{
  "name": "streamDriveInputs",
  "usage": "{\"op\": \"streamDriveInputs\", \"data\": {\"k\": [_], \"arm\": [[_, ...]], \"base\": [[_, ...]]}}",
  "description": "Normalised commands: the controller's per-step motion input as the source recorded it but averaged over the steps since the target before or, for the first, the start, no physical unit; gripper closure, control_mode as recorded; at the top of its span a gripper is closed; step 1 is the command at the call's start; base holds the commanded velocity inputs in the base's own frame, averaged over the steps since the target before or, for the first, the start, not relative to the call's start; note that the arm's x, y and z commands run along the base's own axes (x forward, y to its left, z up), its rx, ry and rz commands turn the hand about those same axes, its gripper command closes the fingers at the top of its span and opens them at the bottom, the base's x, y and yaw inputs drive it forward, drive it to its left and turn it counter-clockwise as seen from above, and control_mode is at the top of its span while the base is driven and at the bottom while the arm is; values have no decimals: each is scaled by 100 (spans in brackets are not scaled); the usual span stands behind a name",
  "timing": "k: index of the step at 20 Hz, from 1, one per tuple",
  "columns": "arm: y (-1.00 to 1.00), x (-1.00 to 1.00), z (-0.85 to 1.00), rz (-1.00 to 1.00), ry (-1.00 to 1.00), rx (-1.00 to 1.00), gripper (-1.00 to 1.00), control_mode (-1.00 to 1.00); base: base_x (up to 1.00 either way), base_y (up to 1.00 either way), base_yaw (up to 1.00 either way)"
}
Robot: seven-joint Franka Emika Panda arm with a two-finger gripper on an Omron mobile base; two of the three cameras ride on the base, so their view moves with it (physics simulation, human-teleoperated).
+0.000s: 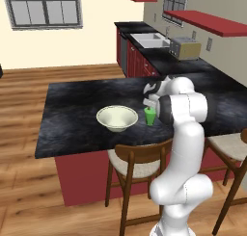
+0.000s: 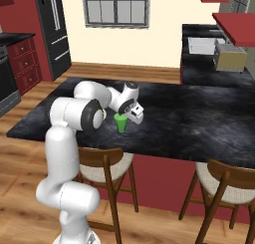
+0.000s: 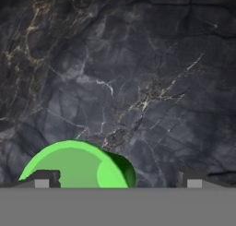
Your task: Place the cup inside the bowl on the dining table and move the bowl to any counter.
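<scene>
The small green cup (image 1: 150,116) stands upright on the dark marbled dining table (image 1: 77,119), a short way right of the wide cream bowl (image 1: 117,118). My gripper (image 1: 149,105) hangs just above the cup, pointing down, jaws open and holding nothing. In the hand view the cup (image 3: 78,167) sits at the bottom left, under the left fingertip and reaching out past it to the left, with the gripper (image 3: 119,180) centred to its right. In the right base view the cup (image 2: 120,123) shows under the gripper (image 2: 128,117), and my arm hides the bowl.
Wooden stools (image 1: 137,165) (image 2: 226,181) stand along the table's near edge. The black counter (image 1: 159,61) at the back right carries a sink (image 1: 147,39) and a toaster (image 1: 185,48). Red shelves (image 1: 207,22) hang above it. A dark fridge (image 2: 52,29) stands far left.
</scene>
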Motion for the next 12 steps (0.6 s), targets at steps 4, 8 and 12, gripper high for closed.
{"op": "streamDriveInputs", "data": {"k": [4,8,12], "arm": [[1,8,-17,0,0,0,-100,-100],[0,9,-18,0,0,0,-100,-100],[0,2,-4,0,0,0,-100,-100]], "base": [[0,0,0],[0,0,0],[0,0,0]]}}
